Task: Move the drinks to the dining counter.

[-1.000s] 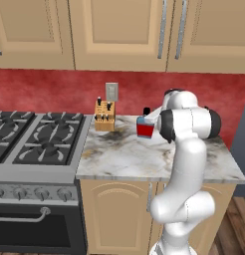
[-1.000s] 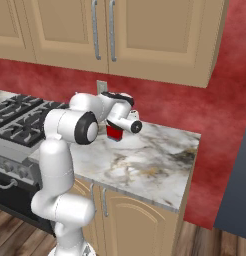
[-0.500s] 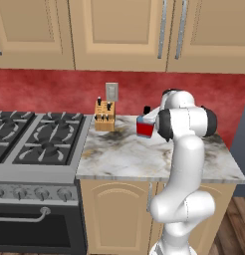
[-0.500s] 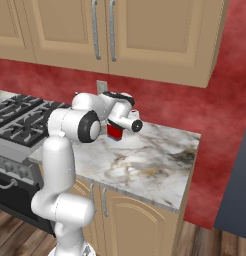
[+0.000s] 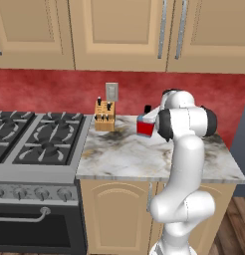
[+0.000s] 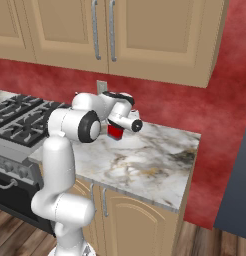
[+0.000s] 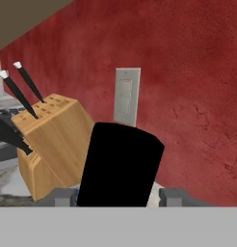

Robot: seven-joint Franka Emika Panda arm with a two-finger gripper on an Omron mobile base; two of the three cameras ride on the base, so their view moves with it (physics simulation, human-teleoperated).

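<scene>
The blue flask-shaped bottle (image 5: 145,126), with its red label and black cap, is seen just right of the centre of the left base view, standing on the marbled counter (image 5: 124,154) near the red back wall. In that view it is partly covered by the white arm, which rises from the lower right of the frame and bends toward it. In the right base view the bottle (image 6: 115,131) shows as a red patch left of centre, tucked under the hand.

The pincer (image 7: 114,197) is found at the bottom of the hand view, where two grey fingertips (image 7: 62,197) are seen on either side of the bottle's black cap (image 7: 119,166), which fills the lower middle of the frame. The fingertips are set close beside the cap's base; whether they are pressing on the bottle or are just clear of it cannot be told.

A wooden knife block (image 5: 104,115) is placed on the counter to the left of the bottle in the left base view, well apart from it, with dark knife handles sticking up. In the hand view the block (image 7: 53,144) is seen at the left, behind the cap. A white wall switch plate (image 7: 126,95) is mounted on the red wall above the cap. A gas stove (image 5: 30,144) is fitted at the left of the left base view, beside the counter.
</scene>
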